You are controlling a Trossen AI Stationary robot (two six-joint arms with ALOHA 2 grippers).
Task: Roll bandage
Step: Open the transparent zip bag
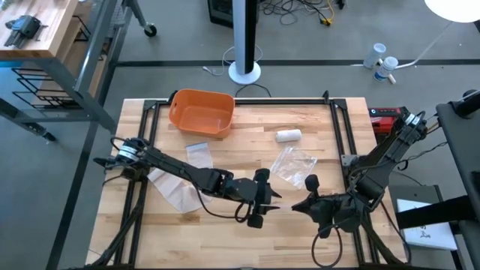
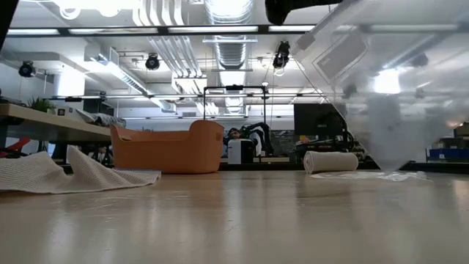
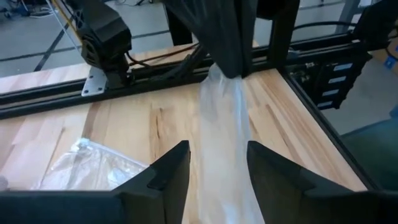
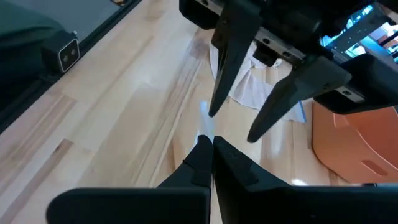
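A translucent whitish strip (image 3: 225,130) runs from my right gripper (image 3: 227,62) down between the fingers of my left gripper (image 3: 217,155). In the low view it hangs as a wide filmy sheet (image 2: 381,95). My left gripper (image 1: 262,199) is open near the table's middle front, one finger on either side of the strip; whether they touch it I cannot tell. My right gripper (image 1: 298,205) faces it, shut on the strip. A rolled white bandage (image 1: 288,136) lies on its side farther back. My right gripper pinches the strip's narrow, bunched upper end (image 3: 222,76) between its two shut fingers (image 4: 208,144). The fingers come from the table's right side, slanting down. The strip hangs below them toward my left gripper, and its lowest tip (image 2: 388,174) is above the tabletop.
An orange bin (image 1: 201,112) stands at the back left. White gauze cloth (image 1: 172,189) and a small packet (image 1: 199,154) lie under my left arm. A crumpled clear bag (image 1: 292,163) lies behind the grippers. Black rails (image 1: 341,142) frame the table.
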